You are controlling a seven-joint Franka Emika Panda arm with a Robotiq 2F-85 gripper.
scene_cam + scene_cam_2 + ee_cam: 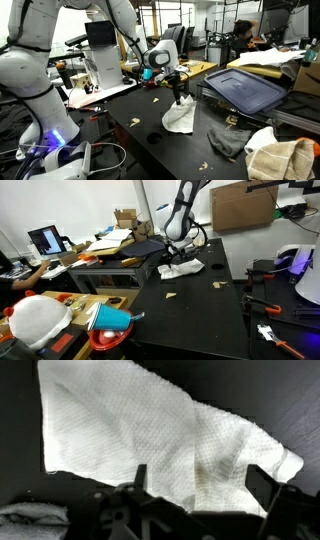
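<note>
One hand [195, 485], released: in the wrist view its two fingers [140, 482] stand well apart with nothing clamped between them. It hangs directly over the white cloth [150, 435].

Cloth position: on the black counter [200, 310], just beside the dark blue tray [245, 90], on the tray's side toward the robot base. In an exterior view the cloth [180, 115] looks partly bunched up; in the wrist view one flap folds over the rest.

Handling, as judged:
- light, soft and limp, with a waffle-like weave; not fragile and not slippery.
- it will drape and trail when lifted, and will not hold its shape.
- best hold: the raised fold running down the middle, or a doubled corner. A flat single layer offers little to pinch.

Arm pose: the upper links arch over from the base and the wrist points straight down, so the hand [178, 90] is vertical above the cloth; this shows in both exterior views [182, 252].

Further out: a grey rag [228, 140] and a beige towel [280, 160] lie near the tray's front edge.
</note>
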